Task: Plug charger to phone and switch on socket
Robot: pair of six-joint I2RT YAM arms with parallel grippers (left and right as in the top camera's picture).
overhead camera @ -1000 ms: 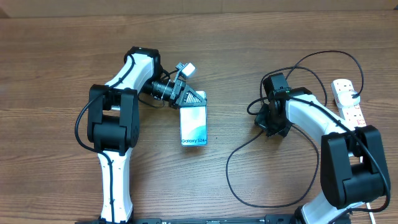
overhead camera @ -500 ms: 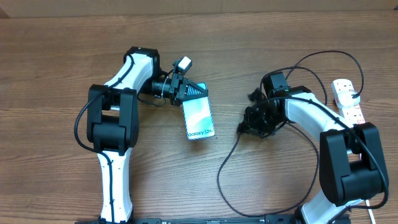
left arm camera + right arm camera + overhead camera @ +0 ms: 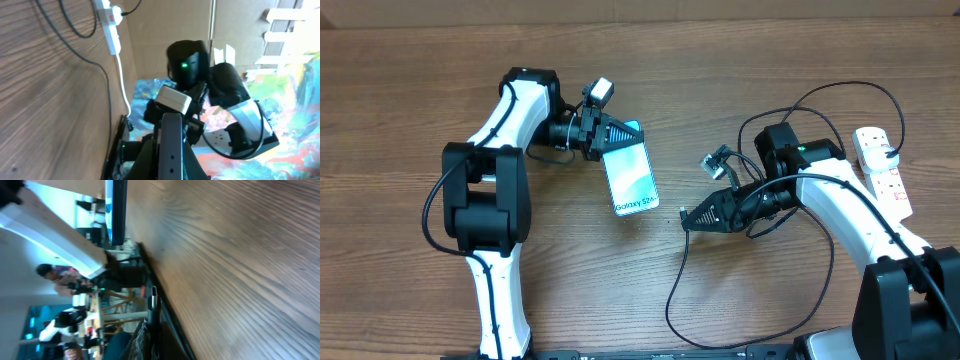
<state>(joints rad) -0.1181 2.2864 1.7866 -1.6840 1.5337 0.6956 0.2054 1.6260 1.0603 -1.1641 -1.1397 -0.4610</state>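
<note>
Your left gripper (image 3: 616, 140) is clenched on the top short edge of the phone (image 3: 631, 178), which is held tilted above the wooden table (image 3: 420, 80), screen up, its "Galaxy" end pointing down toward your right arm. From the left wrist you see the phone edge-on (image 3: 171, 145) between the fingers. Your right gripper (image 3: 688, 219) is closed too, aimed left at the phone's lower edge, near it but apart. The charger (image 3: 669, 298) runs from its tip and loops across the table; the plug tip looks pinched there, though it is too small to be sure. The socket (image 3: 882, 168) lies at the far right, well away from the phone.
</note>
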